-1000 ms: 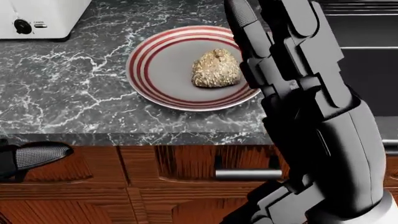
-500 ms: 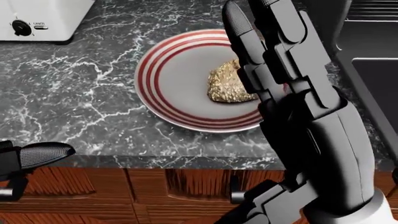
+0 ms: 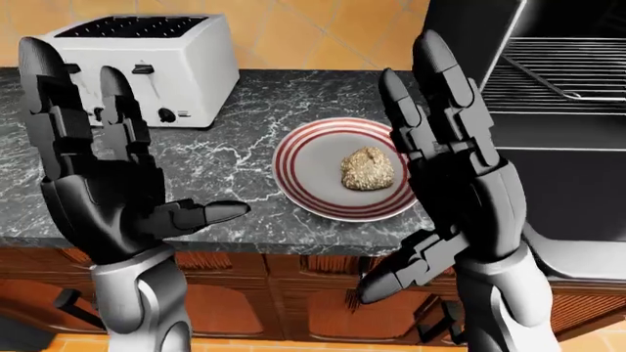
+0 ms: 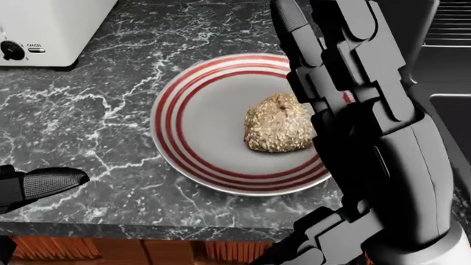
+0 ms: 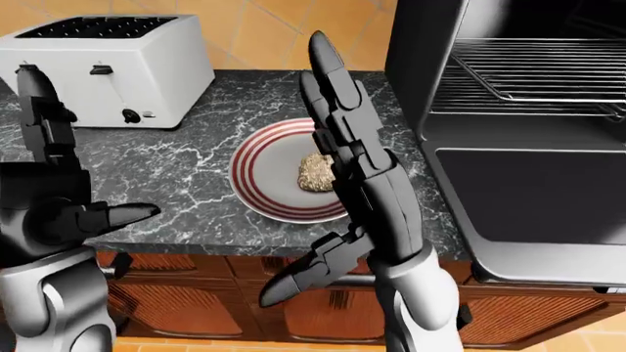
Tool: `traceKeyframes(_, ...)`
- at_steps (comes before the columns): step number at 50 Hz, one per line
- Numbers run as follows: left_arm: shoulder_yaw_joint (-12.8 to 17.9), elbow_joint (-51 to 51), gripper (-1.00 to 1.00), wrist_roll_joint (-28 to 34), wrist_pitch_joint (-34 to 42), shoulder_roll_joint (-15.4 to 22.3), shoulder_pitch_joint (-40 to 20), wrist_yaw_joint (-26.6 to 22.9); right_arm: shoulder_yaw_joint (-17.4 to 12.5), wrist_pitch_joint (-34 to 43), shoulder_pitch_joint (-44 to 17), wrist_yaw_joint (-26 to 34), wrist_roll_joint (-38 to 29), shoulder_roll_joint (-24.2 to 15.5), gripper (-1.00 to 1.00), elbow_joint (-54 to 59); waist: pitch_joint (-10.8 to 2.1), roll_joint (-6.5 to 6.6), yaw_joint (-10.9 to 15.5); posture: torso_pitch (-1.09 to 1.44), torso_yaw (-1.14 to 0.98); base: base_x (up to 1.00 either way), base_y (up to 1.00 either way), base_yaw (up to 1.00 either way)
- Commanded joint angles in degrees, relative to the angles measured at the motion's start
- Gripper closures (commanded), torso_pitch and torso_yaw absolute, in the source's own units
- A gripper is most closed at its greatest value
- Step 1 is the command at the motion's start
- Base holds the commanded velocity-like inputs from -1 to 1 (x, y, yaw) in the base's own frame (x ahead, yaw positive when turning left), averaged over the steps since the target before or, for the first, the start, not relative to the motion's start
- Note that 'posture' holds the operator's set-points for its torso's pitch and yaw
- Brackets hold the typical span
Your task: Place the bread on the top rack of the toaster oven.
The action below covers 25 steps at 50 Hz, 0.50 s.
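A seeded brown bread roll point(image 4: 278, 130) lies on a grey plate with red rings point(image 4: 202, 110) on the black marble counter. My right hand point(image 3: 445, 139) stands open, fingers straight up, just right of the roll and partly covering the plate. My left hand point(image 3: 93, 139) is open too, held up at the left, well away from the plate; only its thumb tip point(image 4: 48, 183) shows in the head view. The toaster oven point(image 5: 519, 139) stands open at the right, its wire top rack point(image 5: 533, 66) bare and its door point(image 5: 533, 198) folded down.
A white slot toaster point(image 3: 147, 66) stands on the counter point(image 3: 235, 147) left of the plate. Wooden cabinet fronts point(image 3: 225, 301) run below the counter edge. An orange tiled wall point(image 3: 303, 33) lies behind.
The whole picture has shifted: the camera moved closer and the plate with the roll now sits lower and larger in the head view. My right hand keeps its open, upright pose.
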Motion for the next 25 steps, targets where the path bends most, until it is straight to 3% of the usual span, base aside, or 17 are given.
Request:
traceKeyframes(1, 0.0, -0.9, -1.00, 0.1, -1.1, 0.1, -0.7, -0.2, -0.2, -1.0, -0.9, -0.1, 0.1, -0.1, -1.00, -0.8, -0.46, -0.30, -0.1, 0.00, 0.00, 0.00, 0.00, 0.00)
traceKeyframes(6, -0.1, -1.2, -1.00, 0.1, -1.1, 0.1, -0.5, -0.1, -0.2, -0.9, -0.6, -0.2, 0.1, -0.1, -1.00, -1.1, -1.84, -2.05, 0.6, 0.00, 0.00, 0.00, 0.00, 0.00)
traceKeyframes(25, 0.1, -1.1, -1.00, -0.3, -1.5, 0.1, -0.5, -0.2, -0.2, -0.9, -0.2, -0.2, 0.3, 0.0, -1.00, -0.9, -2.82, -1.42, 0.5, 0.00, 0.00, 0.00, 0.00, 0.00)
